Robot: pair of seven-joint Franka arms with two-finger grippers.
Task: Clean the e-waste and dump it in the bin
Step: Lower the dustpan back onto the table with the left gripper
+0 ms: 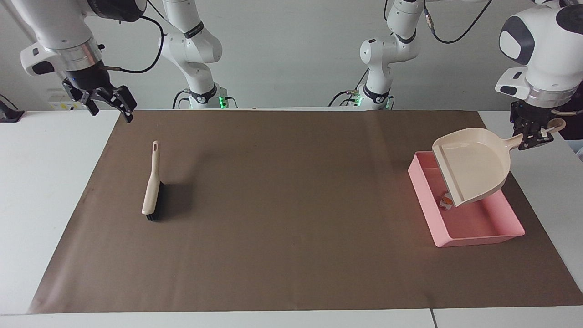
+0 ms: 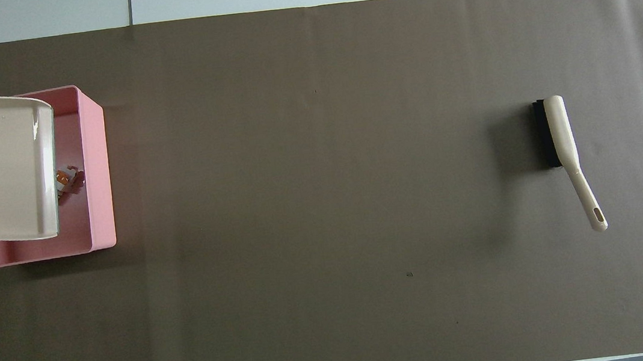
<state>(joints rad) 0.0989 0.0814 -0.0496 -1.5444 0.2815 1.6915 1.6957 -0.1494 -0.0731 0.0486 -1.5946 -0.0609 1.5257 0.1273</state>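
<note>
Dustpan [image 1: 473,166] first: your left hand [image 1: 534,135] pinches its handle and holds the beige pan tilted in the air over the bin [image 1: 483,232], its open lip dipping toward the bin's floor. Take that bin, the shallow pink tray on the brown mat [image 1: 291,209] at the left arm's end of the desk [image 1: 41,191], as your landmark. You will find the e-waste [image 1: 447,201] lying inside it on the floor, partly hidden under the pan's lip; a small white and orange piece shows, with something darker against it in the overhead view, and you cannot make out more than that.

Well apart from the bin, toward the right arm's end of the desk, the brush [image 1: 152,187] lies on the mat with its dark bristles farther from the robots and its cream handle pointing toward them. Nothing touches it.

Your right hand [image 1: 108,102] hangs spread and empty in the air, up over the mat's corner nearest the right arm's base, clear of the brush handle.
</note>
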